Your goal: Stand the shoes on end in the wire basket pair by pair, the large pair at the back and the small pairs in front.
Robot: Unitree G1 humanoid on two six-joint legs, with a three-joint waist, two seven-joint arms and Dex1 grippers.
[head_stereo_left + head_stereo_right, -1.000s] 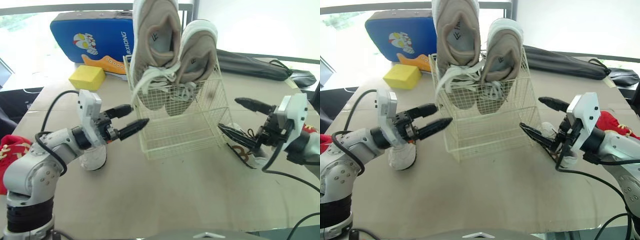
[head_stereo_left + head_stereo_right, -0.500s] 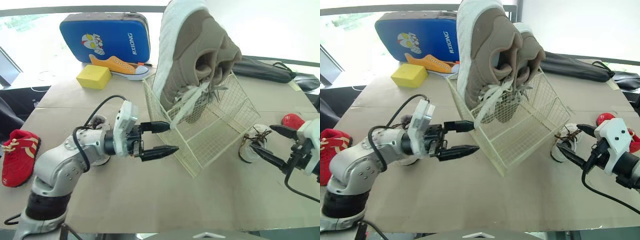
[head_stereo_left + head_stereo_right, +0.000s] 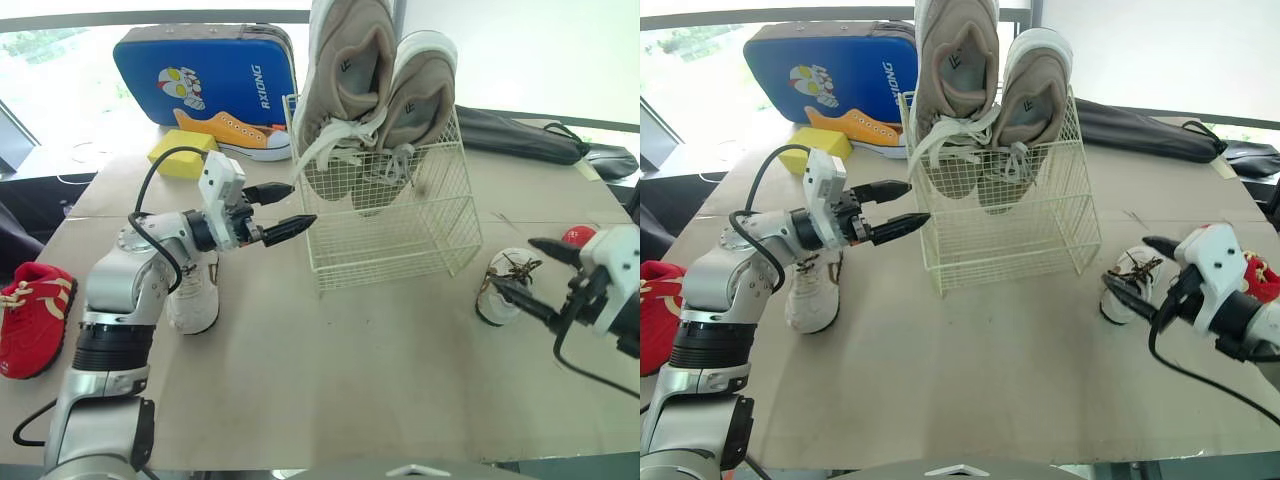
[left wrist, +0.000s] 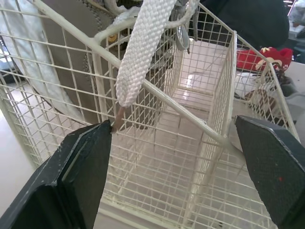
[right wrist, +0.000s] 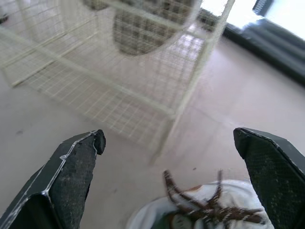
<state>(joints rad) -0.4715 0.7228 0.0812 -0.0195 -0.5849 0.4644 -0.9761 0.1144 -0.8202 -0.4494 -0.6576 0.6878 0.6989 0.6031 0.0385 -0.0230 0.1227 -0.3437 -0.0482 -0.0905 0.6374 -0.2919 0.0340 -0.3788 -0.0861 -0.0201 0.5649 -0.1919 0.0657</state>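
Basket [image 3: 400, 230] sits level on the counter [image 3: 350, 400] again, no longer tipped. Large pair [image 3: 370, 90] stands on end toward its back. My left claw [image 3: 300, 202], fingers apart, is at the basket's upper left edge, with a lace [image 4: 138, 52] just beside one finger. My right claw [image 3: 514, 262], also apart, hovers by a small shoe [image 3: 500, 290].

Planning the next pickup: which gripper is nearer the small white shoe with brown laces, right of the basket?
Right. The right gripper hovers open right by that shoe; the left gripper is open at the wire basket's left side.
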